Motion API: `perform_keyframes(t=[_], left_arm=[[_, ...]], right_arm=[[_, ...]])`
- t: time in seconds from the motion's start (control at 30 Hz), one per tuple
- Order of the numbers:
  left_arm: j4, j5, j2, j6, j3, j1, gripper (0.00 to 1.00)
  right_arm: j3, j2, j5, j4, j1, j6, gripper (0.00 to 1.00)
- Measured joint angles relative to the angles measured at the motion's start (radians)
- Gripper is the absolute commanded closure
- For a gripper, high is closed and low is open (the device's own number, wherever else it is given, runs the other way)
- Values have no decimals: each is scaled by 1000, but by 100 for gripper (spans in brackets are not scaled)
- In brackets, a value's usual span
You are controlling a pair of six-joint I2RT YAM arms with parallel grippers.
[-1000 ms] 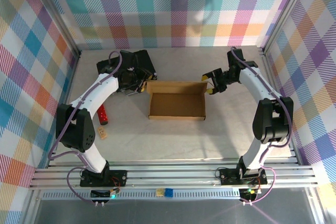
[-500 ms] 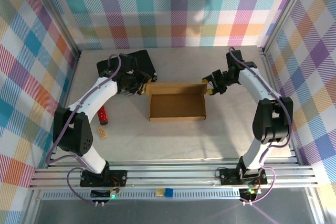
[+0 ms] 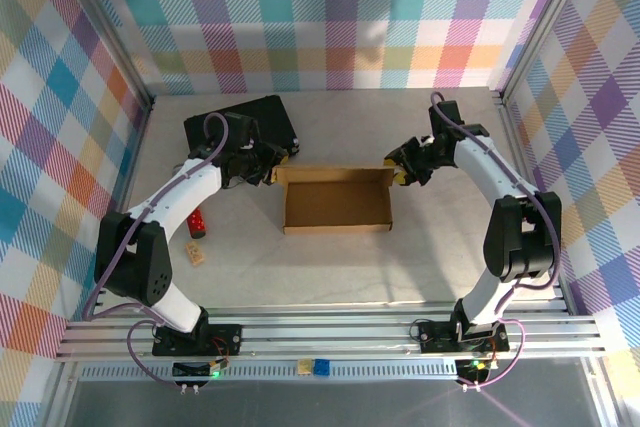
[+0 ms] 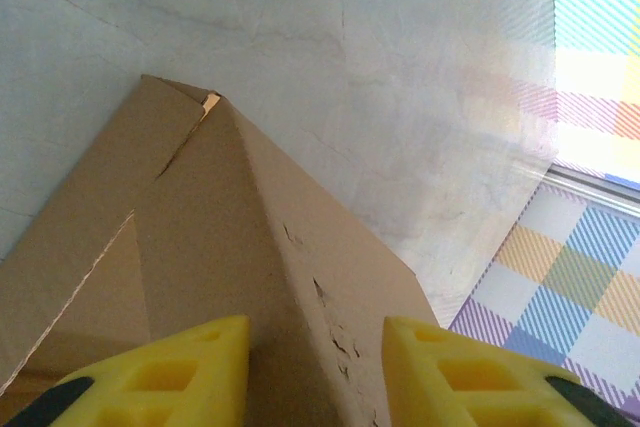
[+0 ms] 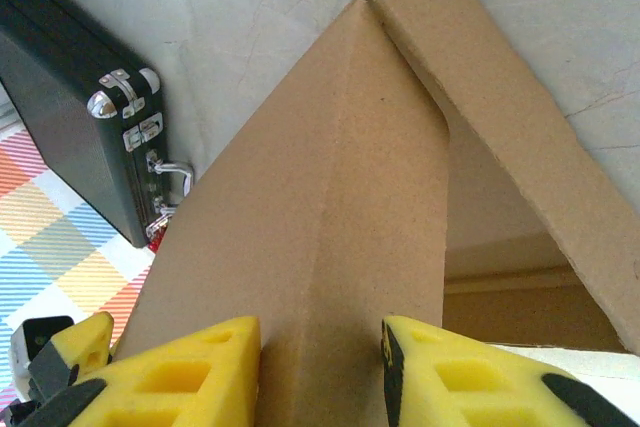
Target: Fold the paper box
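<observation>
I can read no text, labels, brands or numbers on anything here; the paper box (image 3: 337,202) is plain, unprinted brown.

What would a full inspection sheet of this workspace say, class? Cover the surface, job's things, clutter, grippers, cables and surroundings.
Surface: pale, faintly veined table.
Job's things: box, open-topped, at the table's centre, walls raised.
Clutter: black case at far left, its latches towards the box; red item and tan block near the left arm.
Grippers: left gripper part open around the far wall's left end; right gripper part open around its right end.
Cables: purple cable runs along each arm, off the box.
Surroundings: plaid walls; metal rails at the near edge.
</observation>
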Motion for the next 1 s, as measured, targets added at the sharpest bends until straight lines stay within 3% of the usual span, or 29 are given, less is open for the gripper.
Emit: perform_keyframes(t=[0.3,0.5,1.0], left_arm=[[-1,1,0,-36,0,-3,63],[-43,0,0,-76,35,-7,59],[-130,-8,10,-63,111,-10,59]], right_arm=[[8,0,4,-2,0,0,65],[53,25,16,-32,0,5,59],[151,99,10,-92,-1,5,62]])
